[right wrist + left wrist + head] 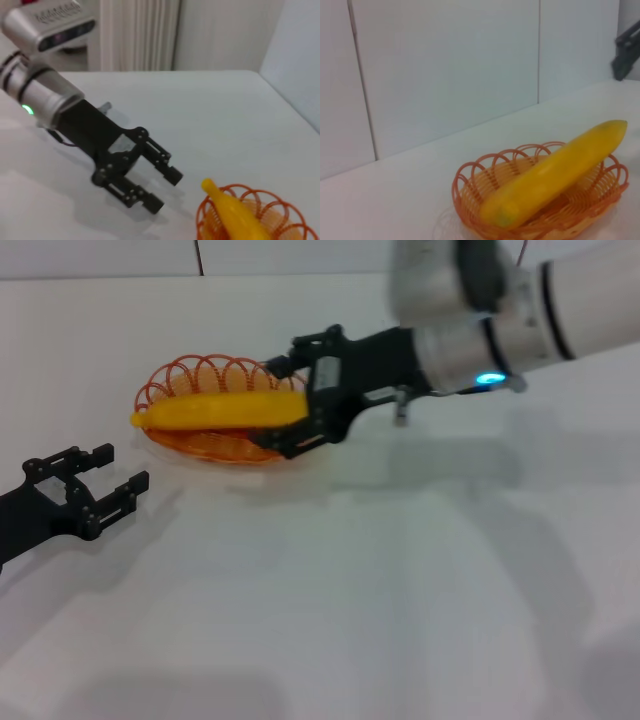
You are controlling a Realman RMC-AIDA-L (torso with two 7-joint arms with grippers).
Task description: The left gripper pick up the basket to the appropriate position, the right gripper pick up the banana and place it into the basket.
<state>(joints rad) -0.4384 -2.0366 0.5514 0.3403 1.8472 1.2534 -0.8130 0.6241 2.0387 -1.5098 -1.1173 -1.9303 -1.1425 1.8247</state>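
Left end effector [112, 480]: nearest item, low over the white worktop [400, 580], on the robot's left; its 2 fingers spread apart with nothing between them; near the basket but not touching it. Also seen in the right wrist view [159, 187], fingers parted, pointing toward the basket.
Basket [215, 405]: orange wire, looped rim, resting on the worktop beyond the left end effector. Left wrist view [540, 200] shows it close up; right wrist view [250, 215] shows part of the rim.
Banana [225, 410]: yellow, lying lengthwise in the basket, 1 end poking out past the rim on the robot's left, the other end free, below the right fingers. In the left wrist view [555, 172] it slants upward over the rim. Right wrist view [235, 215] shows its stem end.
Right end effector [285, 405]: reaching in from the robot's right, at the basket's right end; fingers above the banana's end, spread wide, clear of it.
Wall [445, 65]: pale panels behind the worktop.
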